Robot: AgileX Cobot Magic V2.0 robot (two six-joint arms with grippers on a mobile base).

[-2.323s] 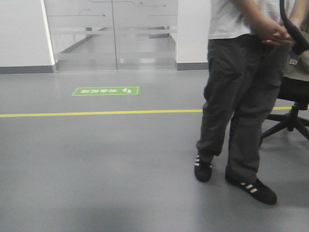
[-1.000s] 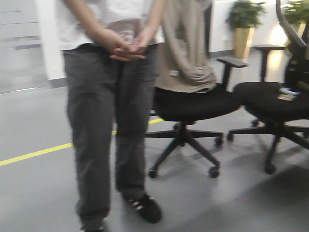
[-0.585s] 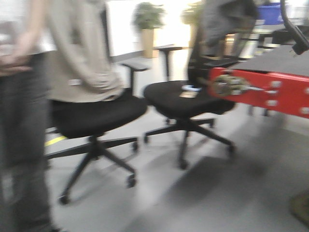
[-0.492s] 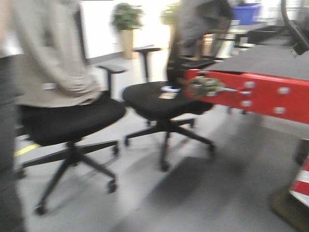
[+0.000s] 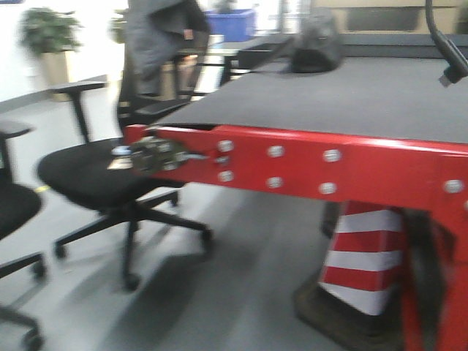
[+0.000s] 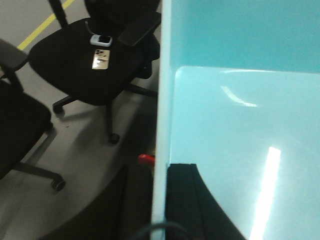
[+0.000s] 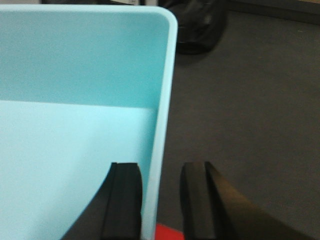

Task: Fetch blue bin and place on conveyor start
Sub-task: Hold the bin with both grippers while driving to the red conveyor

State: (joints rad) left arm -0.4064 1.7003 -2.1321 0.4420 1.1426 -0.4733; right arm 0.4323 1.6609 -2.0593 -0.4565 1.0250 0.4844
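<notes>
The blue bin [image 6: 240,125] fills both wrist views, a pale turquoise tub with smooth walls [image 7: 75,125]. My left gripper [image 6: 154,172] is shut on its left wall, one dark finger inside and one outside the rim. My right gripper [image 7: 157,167] straddles the right wall. Its inner finger lies against the wall, while the outer finger stands a visible gap away from the rim. The conveyor start [image 5: 292,161] shows close ahead as a red bolted frame with a dark belt [image 5: 329,95]. That belt [image 7: 240,100] lies under the bin's right side.
A red-and-white cone [image 5: 362,256] stands under the conveyor's end. A black office chair [image 5: 102,175] sits to the left, with phones [image 6: 100,59] on its seat. A black bag [image 5: 316,44] lies far along the belt. A dark blue crate [image 5: 230,22] is behind.
The front view has swung right, from a standing person and chairs to the conveyor's red end, which has come closer and now fills the right half.
</notes>
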